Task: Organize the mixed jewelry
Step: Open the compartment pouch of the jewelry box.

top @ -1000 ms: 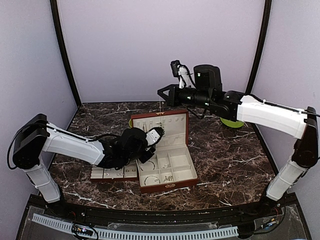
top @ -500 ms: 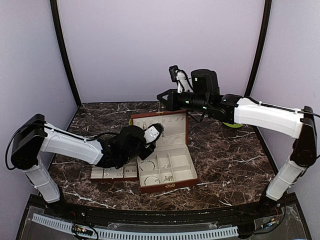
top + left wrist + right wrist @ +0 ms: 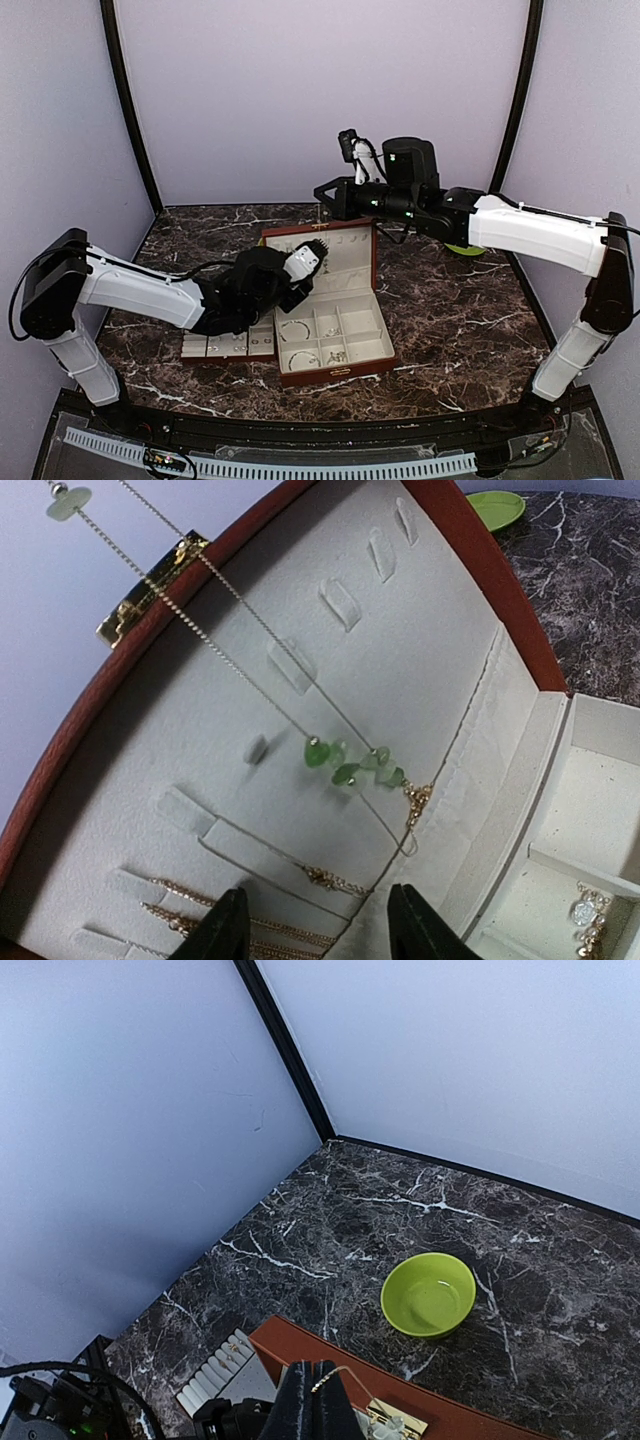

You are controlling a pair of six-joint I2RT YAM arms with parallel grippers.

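- left wrist view: the thin pale chain necklace with translucent green stone beads (image 3: 348, 765) hangs in front of the cream-lined inside of the raised lid of the red-brown hinged jewellery box (image 3: 460, 550). its chain runs up and off the top left of the picture, so it is strung from above and rests on nothing.
- my left gripper (image 3: 315, 925) has its two dark fingers about half spread, with nothing pinched. in the gap i see only thin gold chains (image 3: 250, 920) hung low on the lid. i read that opening as readiness to steady or guide the dangling end.
- right wrist view: my right gripper (image 3: 317, 1380) is closed tight with a fine loop of the chain poking from its tips. it sits directly above the lid's top edge and small brass clasp (image 3: 395, 1422). holding high keeps the necklace straight and untangled, i think.
- top external view: the box sits open mid-table with its lid standing at the far side. a flat cream ring-slot insert (image 3: 228, 345) lies just left of it.
- the round lime-green bowl (image 3: 428, 1293) sits beyond the lid, well apart.
- small sparkly pieces (image 3: 585, 920) lie in a base compartment.
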